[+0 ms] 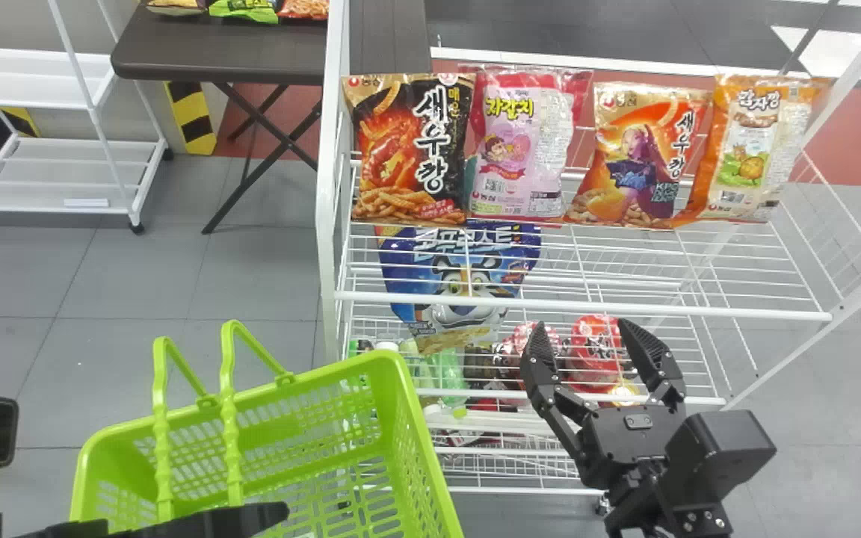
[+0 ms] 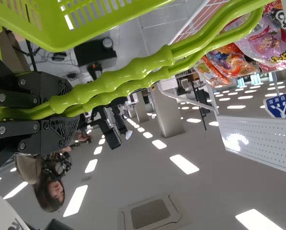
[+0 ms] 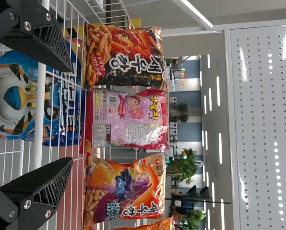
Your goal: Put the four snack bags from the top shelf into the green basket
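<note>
On the top shelf four snack bags stand in a row: a black one, a pink one, an orange one with a figure and an orange-and-white one. My right gripper is open in front of the rack, lower than the bags; in the right wrist view the open gripper has the pink bag beyond its gap. The green basket is at the lower left. My left gripper is at its near side, and in the left wrist view the gripper is shut on the basket's handles.
A blue cereal bag stands on the shelf below, with red packs and bottles near it. The rack's white left post rises between basket and bags. A dark table with more bags is behind at left.
</note>
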`<state>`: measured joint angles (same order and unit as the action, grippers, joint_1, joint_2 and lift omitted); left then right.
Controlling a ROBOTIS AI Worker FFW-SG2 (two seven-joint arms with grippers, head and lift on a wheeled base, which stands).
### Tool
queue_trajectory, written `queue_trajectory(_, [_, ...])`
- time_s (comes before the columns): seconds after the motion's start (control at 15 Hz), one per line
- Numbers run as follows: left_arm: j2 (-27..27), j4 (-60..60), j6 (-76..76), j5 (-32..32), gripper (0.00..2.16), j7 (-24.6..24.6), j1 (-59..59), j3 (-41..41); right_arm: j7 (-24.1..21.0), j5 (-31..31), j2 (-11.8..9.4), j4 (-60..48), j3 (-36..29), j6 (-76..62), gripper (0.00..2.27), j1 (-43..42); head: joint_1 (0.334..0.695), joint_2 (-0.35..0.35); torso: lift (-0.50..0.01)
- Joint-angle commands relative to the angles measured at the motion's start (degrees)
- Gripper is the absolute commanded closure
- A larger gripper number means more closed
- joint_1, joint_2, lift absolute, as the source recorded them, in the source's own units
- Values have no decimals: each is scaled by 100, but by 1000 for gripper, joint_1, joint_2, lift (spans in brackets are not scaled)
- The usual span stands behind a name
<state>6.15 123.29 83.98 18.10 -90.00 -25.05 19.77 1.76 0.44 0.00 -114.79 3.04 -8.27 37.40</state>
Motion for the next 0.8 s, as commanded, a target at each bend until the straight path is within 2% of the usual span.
queue_trajectory(0.0, [0,-6,0,0,2145,-57,0,0,0,0,5,0,-5,68,174,-31,695,-117,0])
queue_trajectory(0.53, [27,-33,0,0,2145,-57,-9,-26,-9,18,5,88,12,244,178,-198,695,-120,0])
queue_trajectory(0.73, [44,2,0,0,2145,-57,-9,-96,-52,35,5,167,74,525,184,-558,695,-115,0])
